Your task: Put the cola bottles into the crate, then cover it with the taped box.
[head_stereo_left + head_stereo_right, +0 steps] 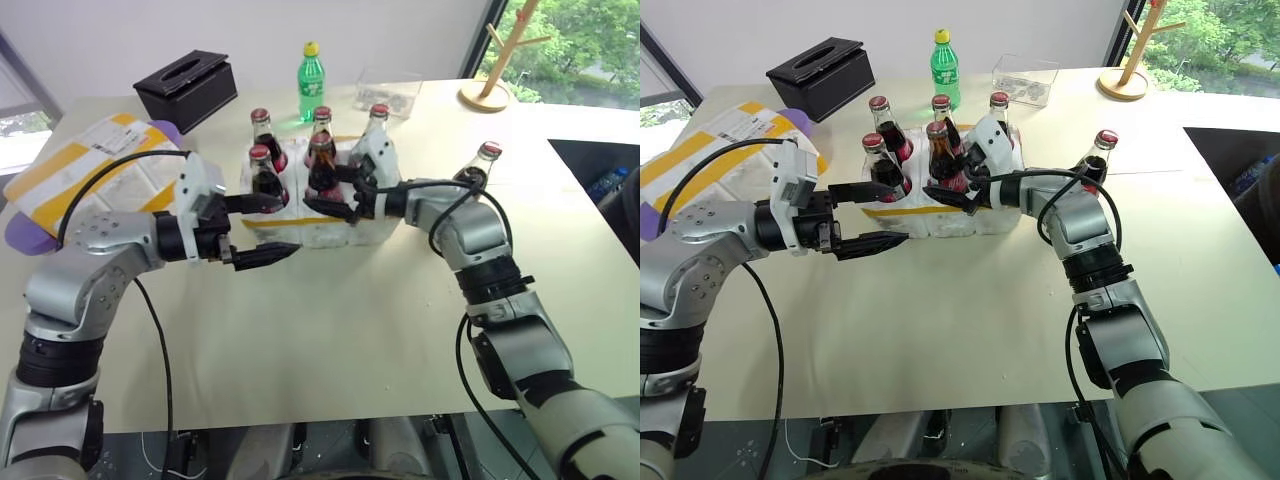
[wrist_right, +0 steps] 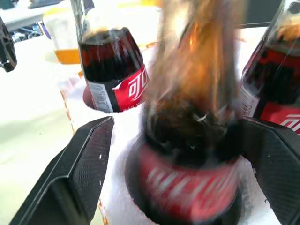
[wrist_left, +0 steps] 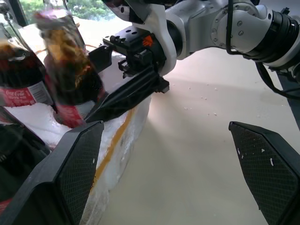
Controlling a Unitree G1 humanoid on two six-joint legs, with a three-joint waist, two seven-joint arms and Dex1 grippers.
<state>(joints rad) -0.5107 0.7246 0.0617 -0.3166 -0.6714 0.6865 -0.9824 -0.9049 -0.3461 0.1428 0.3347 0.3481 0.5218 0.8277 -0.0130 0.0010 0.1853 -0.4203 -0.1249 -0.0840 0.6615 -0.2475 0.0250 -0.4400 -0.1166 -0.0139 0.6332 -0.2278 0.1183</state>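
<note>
Both arms reach forward over the cream tabletop point(image 1: 380, 320) toward the crate point(image 1: 330, 232), a low white foam block with a thin yellow band, sitting mid-table. Left pincer point(image 1: 262, 229) is spread wide and holds nothing; its upper finger lies level with the near-left bottle, its lower finger in front of the crate's near side. Right pincer point(image 1: 335, 195) is spread as well, its two black fingers standing on either side of the near-middle bottle point(image 2: 192, 136) without visibly pressing it; that bottle sits in its well and shows blurred in the right wrist view. Cola bottles: five stand upright in crate wells, three in the far row point(image 1: 322, 122) and two in the near row point(image 1: 262, 172); the near-right well cannot be made out behind the right pincer. Sixth bottle point(image 1: 480, 165) stands on the tabletop to the right of the crate, partly behind the right forearm, apart from the foam. Taped box point(image 1: 90, 170), white foam with broad yellow stripes and a shipping label, lies to the left of the crate, resting on something purple point(image 1: 25, 232). Behind the crate: black tissue box point(image 1: 187, 88), green plastic bottle with yellow cap point(image 1: 311, 80), clear plastic tray point(image 1: 388, 90), wooden stand point(image 1: 492, 85) at far right.
</note>
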